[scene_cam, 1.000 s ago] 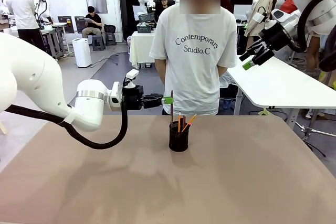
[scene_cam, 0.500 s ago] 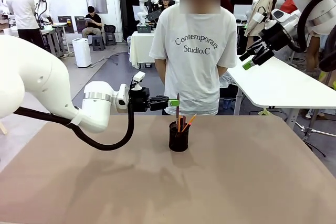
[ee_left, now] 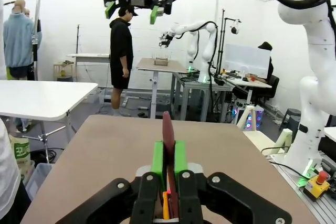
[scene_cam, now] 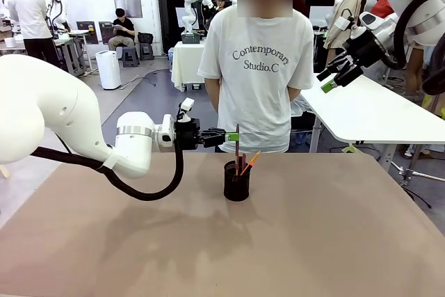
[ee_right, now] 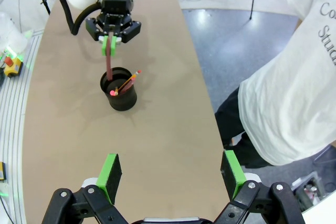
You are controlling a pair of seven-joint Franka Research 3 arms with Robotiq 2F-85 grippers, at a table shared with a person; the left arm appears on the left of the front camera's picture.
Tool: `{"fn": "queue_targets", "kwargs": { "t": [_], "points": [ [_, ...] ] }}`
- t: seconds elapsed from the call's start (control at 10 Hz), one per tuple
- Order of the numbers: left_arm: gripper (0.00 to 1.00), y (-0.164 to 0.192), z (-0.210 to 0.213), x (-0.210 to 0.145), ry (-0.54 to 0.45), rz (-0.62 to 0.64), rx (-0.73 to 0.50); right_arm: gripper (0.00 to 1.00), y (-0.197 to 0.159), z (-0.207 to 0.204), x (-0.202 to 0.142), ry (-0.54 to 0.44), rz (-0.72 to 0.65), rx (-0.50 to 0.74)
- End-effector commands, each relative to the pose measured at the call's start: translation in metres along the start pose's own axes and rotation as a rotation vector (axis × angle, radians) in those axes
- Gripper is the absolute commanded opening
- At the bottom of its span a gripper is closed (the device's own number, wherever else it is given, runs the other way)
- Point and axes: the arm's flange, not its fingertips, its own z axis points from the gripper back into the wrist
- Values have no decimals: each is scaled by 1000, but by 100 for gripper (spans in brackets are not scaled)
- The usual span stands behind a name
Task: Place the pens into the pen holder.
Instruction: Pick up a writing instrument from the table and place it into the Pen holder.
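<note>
Over the holder: your left gripper sits at the table's middle, fingers pointing sideways, clamped on the dark-red pen.
Pen attitude: upright, pinched between the green pads; the right wrist view shows its lower end already inside the rim of the pen holder.
Holder: black mesh cup standing upright on the brown table, just below the left gripper.
Already in: the yellow-orange pencil, the pink-ended pen and one more lean together against the holder's wall.
Right gripper: jaws spread wide, holding nothing, raised high and well apart from the holder; you see it up at the right in the front view.
Person: standing at the far side of the table, hands not in the work.
Step in hand: by my reading, the last pen going in; the other three are done.
Next move: you likely need only part the pads so the pen drops and leans on the rim.
Watch: keep the pen's tip clear of the three already seated, then lift straight away so the fingers do not tip the cup.
</note>
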Motion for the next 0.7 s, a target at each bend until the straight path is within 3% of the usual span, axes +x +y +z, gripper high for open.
{"fn": "queue_targets", "kwargs": {
  "t": [0.0, 0.1, 0.2, 0.6],
  "points": [
    [0, 6, -7, -1, 4, -31, 23, 100, 0, 1, 2, 6, 16, -10],
    [0, 8, -6, -2, 14, -30, 26, 100, 0, 1, 2, 6, 16, -10],
    [6, 9, -5, -4, 18, -20, 24, 100, 0, 1, 2, 6, 16, -10],
    [84, 11, 2, 0, 44, -16, 38, 100, 0, 1, 2, 6, 16, -10]
  ]
}}
